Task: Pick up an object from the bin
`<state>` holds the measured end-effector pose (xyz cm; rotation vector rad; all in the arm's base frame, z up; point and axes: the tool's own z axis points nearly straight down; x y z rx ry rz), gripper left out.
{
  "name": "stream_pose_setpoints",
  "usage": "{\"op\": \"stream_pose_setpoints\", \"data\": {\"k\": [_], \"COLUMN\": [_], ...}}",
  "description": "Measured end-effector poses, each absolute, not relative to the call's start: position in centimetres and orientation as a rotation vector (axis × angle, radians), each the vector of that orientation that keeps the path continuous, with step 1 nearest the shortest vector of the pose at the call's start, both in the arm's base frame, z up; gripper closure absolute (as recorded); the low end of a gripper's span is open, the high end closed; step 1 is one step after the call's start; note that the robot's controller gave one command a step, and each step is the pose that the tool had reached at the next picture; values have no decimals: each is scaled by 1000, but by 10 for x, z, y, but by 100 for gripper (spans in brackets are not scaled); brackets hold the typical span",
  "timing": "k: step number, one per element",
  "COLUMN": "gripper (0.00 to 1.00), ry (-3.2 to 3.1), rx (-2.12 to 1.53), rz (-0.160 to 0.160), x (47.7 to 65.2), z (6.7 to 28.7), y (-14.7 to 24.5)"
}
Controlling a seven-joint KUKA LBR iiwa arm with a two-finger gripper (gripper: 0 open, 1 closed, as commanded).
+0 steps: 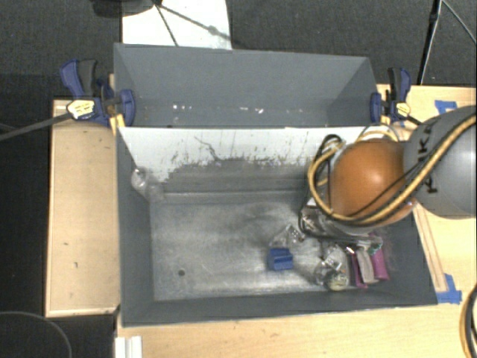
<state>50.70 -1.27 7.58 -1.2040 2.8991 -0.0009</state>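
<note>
the grey metal bin (pixel 209 230) takes up the middle of the frame. the arm (pixel 447 162) comes in from the right edge, its wrist under a rounded orange cover (pixel 367 176) with yellow and black cables (pixel 322 171) looped around it. below that cover, in the lower right part of the bin, the gripper (pixel 322 237) is down low over the floor. it sits at the edge of a small heap (pixel 350 263) of loose things gathered toward the bin's lower right corner. the dark metal of the gripper and the clutter under it run together, so i cannot tell how the jaws stand, nor whether anything sits between them. nearest to it on the lower left lies a small blue block (pixel 280 259), flat on the floor and a little apart from the heap. just above the block, beside the gripper's left side, is a small pale silvery piece (pixel 284 237) whose kind i cannot make out. to the lower right of the gripper lie flat purple and pink pieces (pixel 373 264) side by side, their long sides running up and down the frame. just left of them is a clear, shiny thing (pixel 333 275), close to the bin's lower wall. well apart from all this, at the upper left of the bin floor by the left wall, a small clear round thing (pixel 139 179) lies alone.
</note>
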Motion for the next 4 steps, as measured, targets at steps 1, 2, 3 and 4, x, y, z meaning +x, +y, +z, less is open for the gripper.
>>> {"op": "stream_pose_setpoints", "data": {"k": [1, 2, 3, 4], "gripper": [100, 0, 0, 0], "ry": [2900, 2904, 3041, 2963], "rx": [-1197, -1194, -788, -1013], "rz": [1, 2, 5, -4], "x": [508, 507, 478, 489], "z": [77, 77, 107, 74], "y": [-11, -11, 48, -40]}}
